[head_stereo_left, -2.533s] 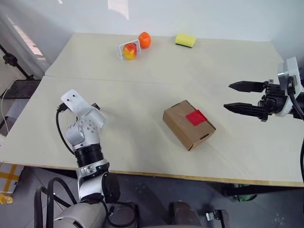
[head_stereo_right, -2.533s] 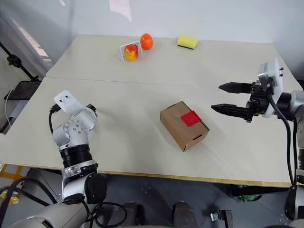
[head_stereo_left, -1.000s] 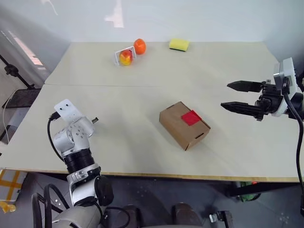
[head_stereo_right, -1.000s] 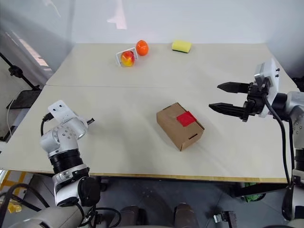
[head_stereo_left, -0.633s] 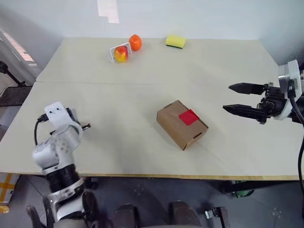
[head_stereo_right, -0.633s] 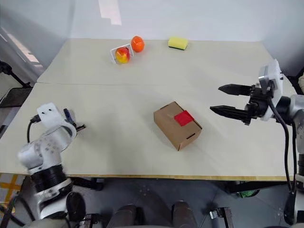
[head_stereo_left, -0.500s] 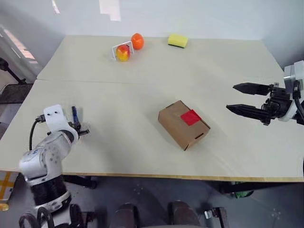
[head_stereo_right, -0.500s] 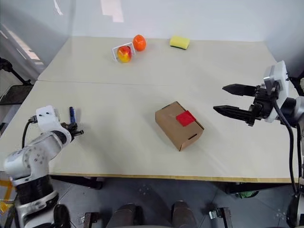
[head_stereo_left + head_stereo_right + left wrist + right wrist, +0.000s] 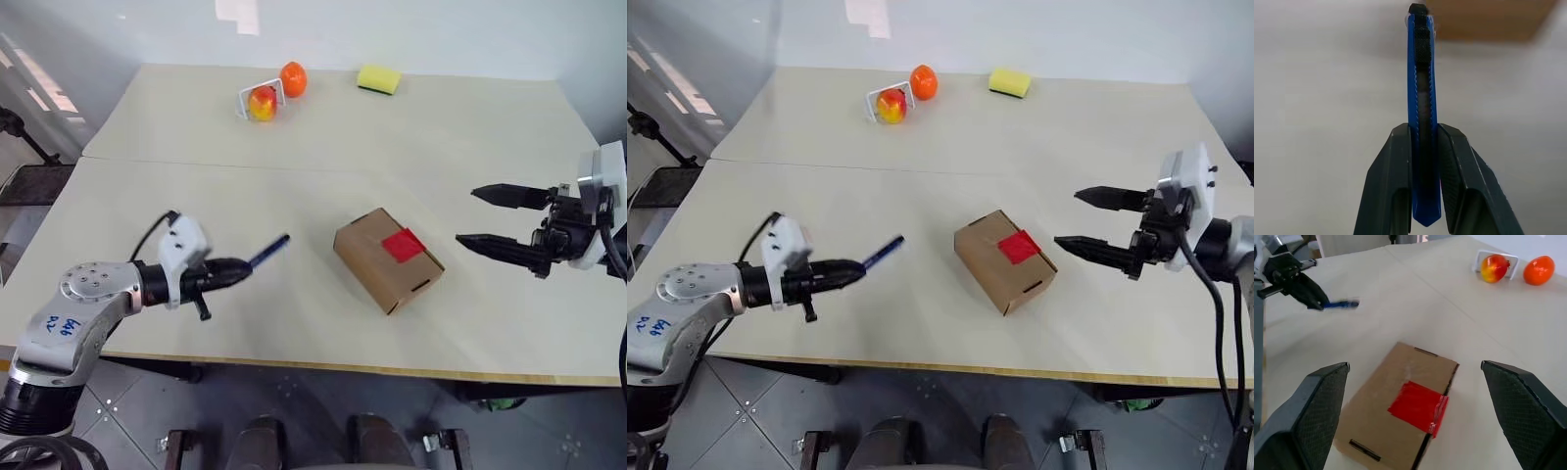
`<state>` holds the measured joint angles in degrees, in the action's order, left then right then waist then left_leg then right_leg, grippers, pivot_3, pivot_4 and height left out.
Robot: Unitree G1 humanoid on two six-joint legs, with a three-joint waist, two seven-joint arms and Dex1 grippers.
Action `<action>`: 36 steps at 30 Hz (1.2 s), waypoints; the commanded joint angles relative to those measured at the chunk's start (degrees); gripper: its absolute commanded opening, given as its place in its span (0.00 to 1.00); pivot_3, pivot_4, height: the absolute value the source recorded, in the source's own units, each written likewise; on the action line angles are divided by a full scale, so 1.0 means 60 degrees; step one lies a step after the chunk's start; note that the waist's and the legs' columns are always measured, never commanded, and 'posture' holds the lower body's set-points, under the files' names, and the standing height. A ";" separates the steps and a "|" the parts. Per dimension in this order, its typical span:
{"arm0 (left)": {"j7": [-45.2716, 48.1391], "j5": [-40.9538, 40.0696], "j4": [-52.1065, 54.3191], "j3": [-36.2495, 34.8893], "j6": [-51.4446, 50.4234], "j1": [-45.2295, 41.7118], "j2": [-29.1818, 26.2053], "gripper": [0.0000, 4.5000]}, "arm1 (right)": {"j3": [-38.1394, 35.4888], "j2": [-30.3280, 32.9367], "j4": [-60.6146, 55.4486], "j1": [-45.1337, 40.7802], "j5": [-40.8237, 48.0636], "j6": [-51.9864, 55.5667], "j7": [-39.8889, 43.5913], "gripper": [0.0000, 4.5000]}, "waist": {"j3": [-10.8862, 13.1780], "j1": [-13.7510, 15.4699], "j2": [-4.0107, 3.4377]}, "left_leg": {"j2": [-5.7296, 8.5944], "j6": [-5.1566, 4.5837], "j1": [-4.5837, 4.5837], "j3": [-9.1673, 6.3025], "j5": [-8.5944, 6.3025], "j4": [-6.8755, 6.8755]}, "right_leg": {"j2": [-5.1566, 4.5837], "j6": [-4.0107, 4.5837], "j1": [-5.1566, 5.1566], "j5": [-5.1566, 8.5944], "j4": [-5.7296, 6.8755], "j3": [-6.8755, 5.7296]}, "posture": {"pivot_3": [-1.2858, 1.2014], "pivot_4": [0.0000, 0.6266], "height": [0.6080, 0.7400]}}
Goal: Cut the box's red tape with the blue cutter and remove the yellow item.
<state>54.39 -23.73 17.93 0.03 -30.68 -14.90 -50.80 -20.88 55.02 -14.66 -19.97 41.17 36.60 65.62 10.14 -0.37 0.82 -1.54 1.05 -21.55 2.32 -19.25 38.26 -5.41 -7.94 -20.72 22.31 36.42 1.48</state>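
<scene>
Our left gripper [image 9: 238, 271], clamped on the blue cutter [image 9: 268, 250], has swung it toward the box [image 9: 388, 258] mid-worktop; our right gripper [image 9: 493, 219] waits wide open beside it, red tape [image 9: 404, 244] uncut.

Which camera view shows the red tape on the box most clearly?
The right wrist view: the red tape is large there, folding over the edge of the box. Both eye views show it as a small red patch on the box top. The left wrist view shows just a brown corner.
</scene>
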 commanded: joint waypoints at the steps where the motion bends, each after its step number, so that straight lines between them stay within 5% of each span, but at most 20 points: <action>1: 0.1180 0.0905 -0.0443 0.0791 0.1279 -0.0292 -0.0510 0.09 | -0.0358 0.0296 -0.1296 0.0383 0.0301 0.0120 -0.0184 1.00 | 0.0004 0.0001 -0.0005 | 0.0000 -0.0002 0.0000 0.0003 -0.0001 -0.0007 | 0.0003 0.0000 -0.0004 0.0000 0.0000 0.0002 | 0.52 0.24 1.00; 7: 0.1957 0.2139 -0.1541 0.1650 0.2927 -0.0943 -0.0547 0.09 | 0.0353 0.0516 -0.3393 0.0883 0.0073 0.0314 -0.0976 1.00 | 0.0005 0.0014 -0.0006 | 0.0006 -0.0037 -0.0008 0.0004 -0.0016 0.0004 | -0.0002 -0.0001 -0.0009 0.0000 0.0005 0.0005 | 0.52 0.24 1.00; 14: 0.2571 0.2480 -0.1881 0.1877 0.3624 -0.0965 -0.0535 0.09 | 0.2064 0.0638 -0.5054 -0.0150 0.0220 0.1426 -0.2324 1.00 | 0.0005 -0.0043 -0.0005 | -0.0003 -0.0038 -0.0015 0.0001 -0.0017 0.0012 | -0.0014 0.0000 -0.0022 0.0000 0.0016 0.0005 | 0.52 0.24 1.00; 18: 0.2801 0.2535 -0.1908 0.1890 0.3720 -0.0855 -0.0553 0.09 | 0.3307 0.0662 -0.5198 -0.0721 -0.0118 0.1605 -0.2317 0.80 | 0.0005 -0.0119 -0.0005 | -0.0002 -0.0039 -0.0017 -0.0002 -0.0018 0.0015 | -0.0021 0.0000 -0.0022 0.0000 0.0017 0.0005 | 0.52 0.24 1.00; 28: 0.2945 0.2632 -0.1758 0.2027 0.3681 -0.0662 -0.0379 0.09 | 0.7095 -0.0608 -0.3985 -0.2594 -0.2902 0.0233 -0.1397 0.03 | 0.0005 -0.0236 -0.0006 | 0.0000 -0.0045 -0.0021 -0.0010 -0.0021 0.0039 | -0.0024 0.0000 -0.0026 0.0000 0.0041 -0.0002 | 0.52 0.24 1.00; 36: 0.3015 0.2844 -0.1839 0.2253 0.3561 -0.0723 -0.0223 0.09 | 0.9141 -0.2778 -0.1822 -0.3624 -0.4983 -0.0923 -0.1319 0.01 | 0.0002 -0.0239 -0.0004 | 0.0010 -0.0055 -0.0029 -0.0014 -0.0029 0.0100 | -0.0084 0.0000 -0.0043 0.0000 0.0109 -0.0183 | 0.52 0.24 1.00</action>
<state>71.44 -8.01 6.55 11.38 -8.79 -20.03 -52.46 33.22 39.01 -26.11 -40.93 13.01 32.91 57.29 10.15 -1.80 0.80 -1.47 0.72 -21.72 2.24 -19.42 38.88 -5.91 -7.93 -20.98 22.31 37.09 0.29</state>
